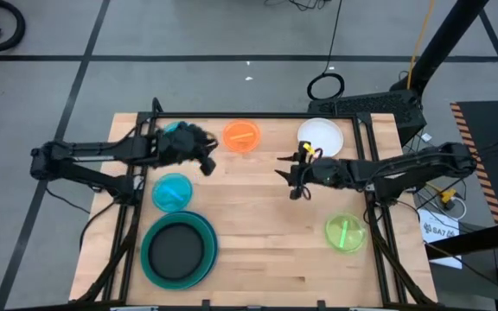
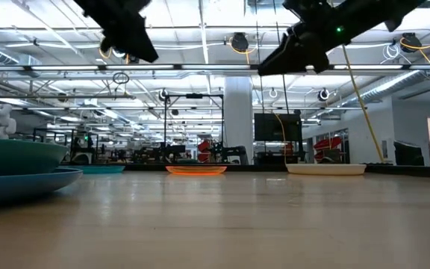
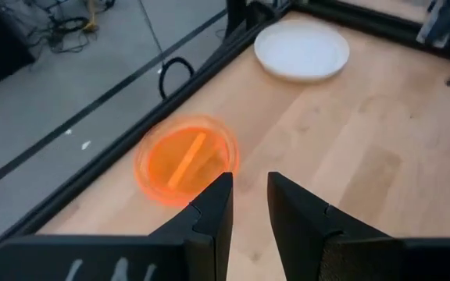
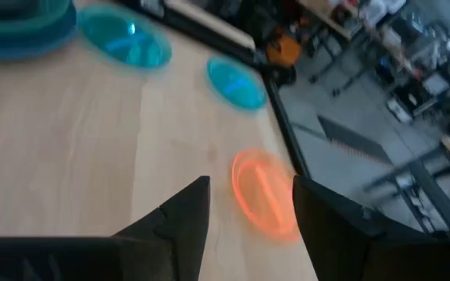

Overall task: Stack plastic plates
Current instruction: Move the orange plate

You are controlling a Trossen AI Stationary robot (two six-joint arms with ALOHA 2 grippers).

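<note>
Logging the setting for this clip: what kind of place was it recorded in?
Most likely a robotics lab or industrial workshop. A wooden table in a black frame stands on a grey floor with taped lines, and the low view shows rows of similar frame rigs under strip lights.

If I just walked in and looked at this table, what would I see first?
Probably the bright round orange plastic plate at the far edge of the wooden table, with the left gripper and the right gripper both hanging in the air, facing it. Next, the big stack at the near left corner: a round black plastic plate sitting in a large teal plastic plate.
</note>
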